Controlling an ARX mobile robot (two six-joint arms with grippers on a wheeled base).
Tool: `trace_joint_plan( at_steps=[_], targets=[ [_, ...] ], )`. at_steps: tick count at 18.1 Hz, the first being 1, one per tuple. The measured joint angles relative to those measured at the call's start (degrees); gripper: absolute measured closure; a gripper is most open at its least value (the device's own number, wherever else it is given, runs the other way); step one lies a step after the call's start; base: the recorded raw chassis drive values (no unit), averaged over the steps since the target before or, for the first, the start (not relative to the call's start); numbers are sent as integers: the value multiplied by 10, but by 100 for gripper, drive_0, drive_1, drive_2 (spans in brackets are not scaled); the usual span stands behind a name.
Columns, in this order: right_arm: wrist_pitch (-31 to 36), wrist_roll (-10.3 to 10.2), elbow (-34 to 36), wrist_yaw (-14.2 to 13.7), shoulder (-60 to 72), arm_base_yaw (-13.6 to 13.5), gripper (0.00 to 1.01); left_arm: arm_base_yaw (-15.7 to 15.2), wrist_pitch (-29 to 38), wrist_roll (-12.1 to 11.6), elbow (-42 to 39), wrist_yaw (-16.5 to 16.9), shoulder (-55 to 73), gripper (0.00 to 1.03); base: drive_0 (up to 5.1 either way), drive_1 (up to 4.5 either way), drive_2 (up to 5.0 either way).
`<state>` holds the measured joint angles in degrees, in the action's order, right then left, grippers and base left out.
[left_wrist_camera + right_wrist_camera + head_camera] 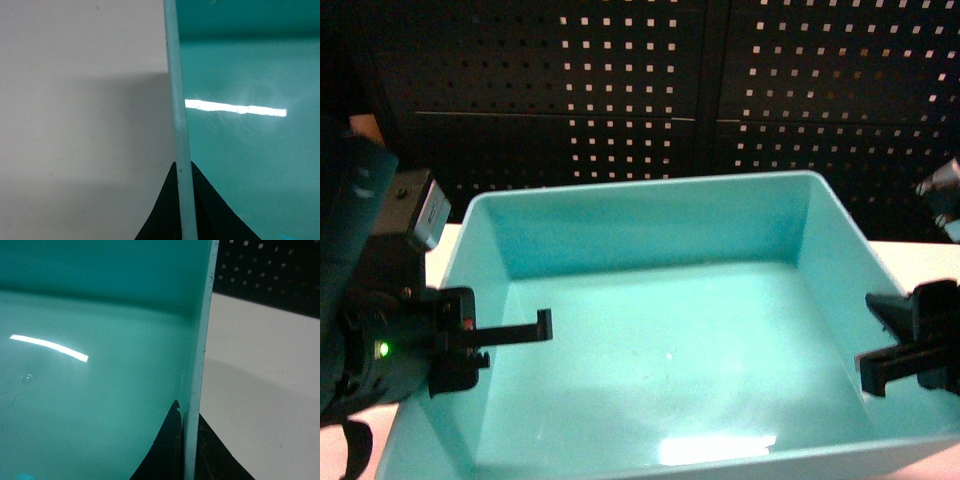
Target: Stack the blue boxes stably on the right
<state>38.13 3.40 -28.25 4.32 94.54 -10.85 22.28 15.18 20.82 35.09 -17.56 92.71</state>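
One blue box [660, 340], a light turquoise smooth tub with sloped walls and a thin rim, fills most of the head view with nothing inside it. My left gripper [490, 335] is shut on its left rim, one finger inside the tub. The left wrist view has that gripper [184, 202] straddling the pale rim, the blue box [240, 75] to its right. Across the tub, my right gripper [885, 342] is shut on the right rim. In the right wrist view the right gripper [191, 442] pinches that edge, with the blue box [100, 405] on its left. No other blue box shows.
A white table [910, 262] lies under the tub, and the tub casts a shadow on the table [75, 100] and on the table [260, 365] at the other side. A black perforated panel [640, 90] closes off the back. A small grey object [945, 190] sits at the right edge.
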Motion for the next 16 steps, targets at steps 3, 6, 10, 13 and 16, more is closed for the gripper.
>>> trace_joint_plan(
  at_steps=[3,6,10,13,16],
  targets=[
    [-48,-40,-43,-8,-115,9,99,-5,20,-162,55,0,-123,101,0,0,0],
    [-67,-39,-84,-3,-167,16,99,7,3,-167,85,-9,-176,101,0,0,0],
    [-70,-34,-106,-2,-197,16,99,12,-5,-166,99,-8,-209,101,0,0,0],
    [-73,-33,-115,3,-210,16,99,12,0,-165,100,-10,-225,101,0,0,0],
    [-73,-33,-116,5,-212,19,99,15,14,-165,92,-14,-226,101,0,0,0]
  ],
)
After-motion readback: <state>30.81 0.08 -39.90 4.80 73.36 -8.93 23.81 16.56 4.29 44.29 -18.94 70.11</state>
